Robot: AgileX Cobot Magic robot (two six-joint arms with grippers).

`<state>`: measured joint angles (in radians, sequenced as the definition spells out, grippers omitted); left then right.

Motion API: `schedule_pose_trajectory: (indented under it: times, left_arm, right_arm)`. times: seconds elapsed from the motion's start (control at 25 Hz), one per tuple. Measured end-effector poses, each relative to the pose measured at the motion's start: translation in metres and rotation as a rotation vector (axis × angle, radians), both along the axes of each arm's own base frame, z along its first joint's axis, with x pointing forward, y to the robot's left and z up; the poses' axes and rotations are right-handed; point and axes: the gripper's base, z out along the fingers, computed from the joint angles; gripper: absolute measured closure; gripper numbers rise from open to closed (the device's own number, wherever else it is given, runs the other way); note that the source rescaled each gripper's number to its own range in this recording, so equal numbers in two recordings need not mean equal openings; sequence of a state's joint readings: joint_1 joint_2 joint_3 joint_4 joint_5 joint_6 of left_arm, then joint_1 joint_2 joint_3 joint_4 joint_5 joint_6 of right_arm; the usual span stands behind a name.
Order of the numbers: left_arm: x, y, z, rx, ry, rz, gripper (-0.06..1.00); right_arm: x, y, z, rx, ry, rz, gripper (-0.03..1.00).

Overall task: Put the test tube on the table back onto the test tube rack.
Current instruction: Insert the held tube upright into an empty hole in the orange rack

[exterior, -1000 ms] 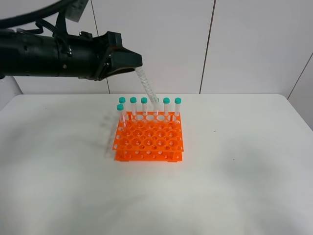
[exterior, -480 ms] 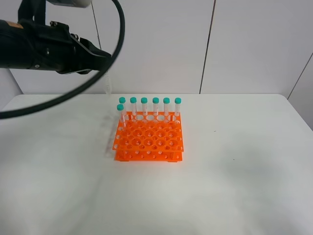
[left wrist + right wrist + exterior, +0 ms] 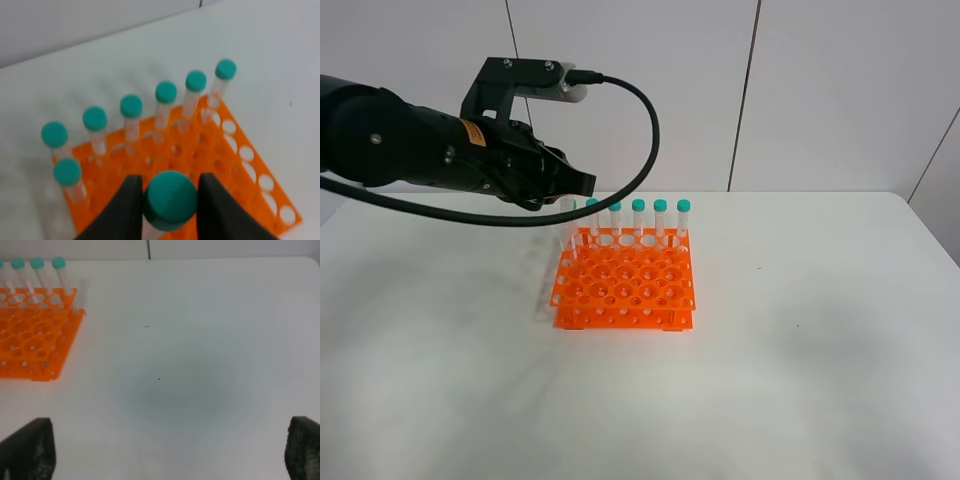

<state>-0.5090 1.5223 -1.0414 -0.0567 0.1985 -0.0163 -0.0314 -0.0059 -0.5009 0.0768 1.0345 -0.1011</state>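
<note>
- Tube (image 3: pixel 170 201): off the bench (image 3: pixel 800 350), pinched just under its teal cap by the left tool (image 3: pixel 170 215), which is clenched on it.
- We judge the pickup done; seating is left. The tube hangs over the rack (image 3: pixel 625 285) near its back left corner, not yet seated. We cannot tell whether the tip has entered a hole.
- Long axis near upright, cap up toward the wrist, tip down and hidden.
- Seven other tubes (image 3: pixel 131 106) stand in the rack.
- Right tool (image 3: pixel 164 450): released, empty, well apart.
</note>
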Motion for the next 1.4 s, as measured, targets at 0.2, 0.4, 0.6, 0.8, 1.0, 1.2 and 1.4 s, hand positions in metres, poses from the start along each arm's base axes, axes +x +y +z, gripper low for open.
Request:
schedule_pose_trajectory:
  times: [0.2,0.4,0.6,0.8,1.0,1.2,1.4]
  left_arm:
    - [0.02,-0.01,-0.009,-0.041,-0.065,0.011,0.94]
    - [0.036,-0.02,-0.028,-0.019,-0.015,0.013,0.94]
    - [0.046,-0.025,-0.028,-0.083,-0.004,0.048,0.94]
    - [0.05,-0.024,-0.036,-0.103,0.02,0.075,0.94]
    - [0.06,-0.012,-0.04,-0.123,0.017,0.126,0.94]
    - [0.064,-0.009,-0.041,-0.145,0.002,0.15,0.94]
    - [0.067,-0.01,-0.049,-0.153,0.015,0.164,0.94]
  right_arm:
    - [0.0,0.0,0.0,0.0,0.0,0.0,-0.03]
    - [0.0,0.0,0.0,0.0,0.0,0.0,-0.03]
    - [0.0,0.0,0.0,0.0,0.0,0.0,-0.03]
    - [0.0,0.0,0.0,0.0,0.0,0.0,-0.03]
    - [0.0,0.0,0.0,0.001,0.0,0.001,-0.03]
    - [0.0,0.0,0.0,0.001,0.0,0.001,-0.03]
    - [0.0,0.0,0.0,0.001,0.0,0.001,-0.03]
